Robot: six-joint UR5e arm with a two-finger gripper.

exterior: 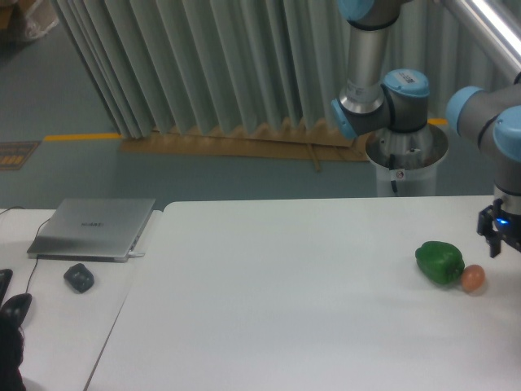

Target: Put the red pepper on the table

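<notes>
**Inspector:** Although the task names a red pepper, none shows anywhere in this view. On the table (285, 309) I find only a green pepper (440, 262) and, touching its right side, a small orange-pink ball (473, 278).

**Clerk:** And the gripper?

**Inspector:** The gripper (498, 240) sits at the right edge of the frame, cut off by it, just above and to the right of the ball. Only a dark body with a blue light can be seen. How far the fingers are spread, and whether they have anything between them, I cannot tell.

**Clerk:** So where does the pepper lie from the fingers?

**Inspector:** Not established. My judgement: it is either beyond the right edge or hidden in the cropped part of the gripper. If it is held there, the bare tabletop below and to the left of the fingers is the nearest place to set it, clear of the green pepper and ball.

**Clerk:** Anything else on record?

**Inspector:** A closed laptop (94, 228) and a mouse (79, 278) on the adjoining desk (57, 326), well apart from the work.
</notes>
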